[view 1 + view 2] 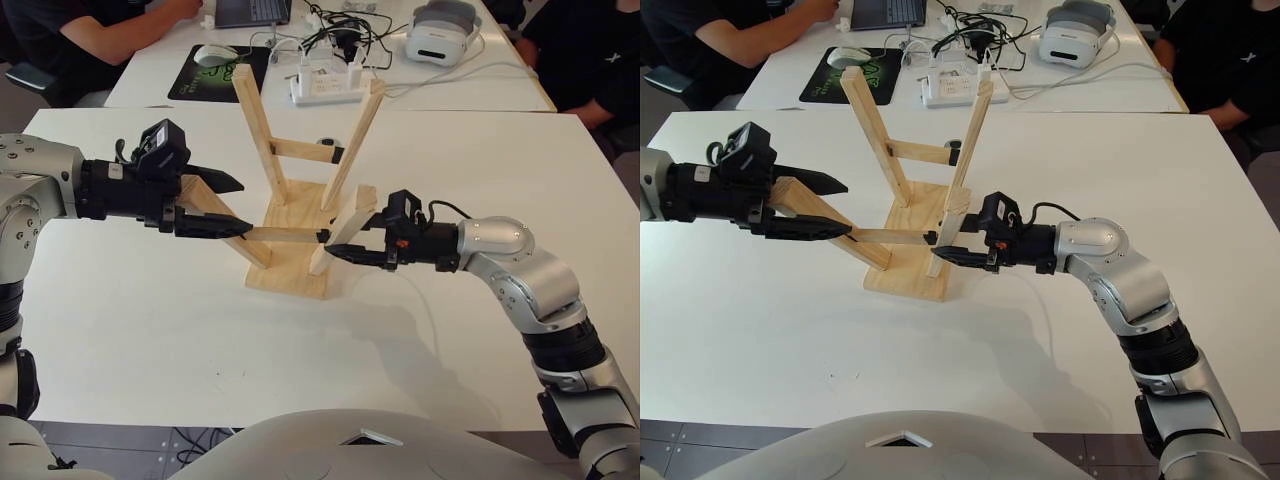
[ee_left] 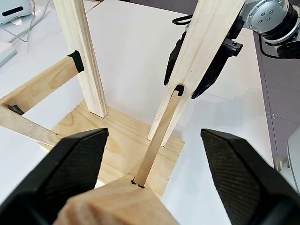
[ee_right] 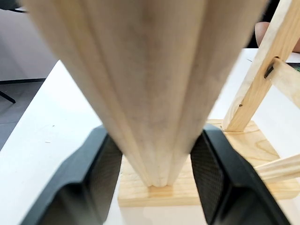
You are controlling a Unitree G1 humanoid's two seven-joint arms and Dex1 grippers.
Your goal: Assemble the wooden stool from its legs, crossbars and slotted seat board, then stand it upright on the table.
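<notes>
White table (image 1: pixel 150 330) spans the frame. At centre the stool (image 1: pixel 258 130) is upside down: seat board (image 1: pixel 290 278) flat on the table, 4 legs (image 1: pixel 355 140) up, crossbars (image 1: pixel 300 151) betw. them. L gripper (image 1: pixel 240 208), centre-left, has fingers spread wide round the near-left leg (image 1: pixel 252 250), not clamping. R gripper (image 1: pixel 328 246), just right of centre, is clamped on the near-right leg (image 1: pixel 357 210).

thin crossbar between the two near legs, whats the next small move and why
Probably shut the left gripper on the near left leg: it is open and straddles that leg with a gap, while the right gripper clamps the near right leg. The thin crossbar spans both, so gripping both would let them be squeezed together.
</notes>
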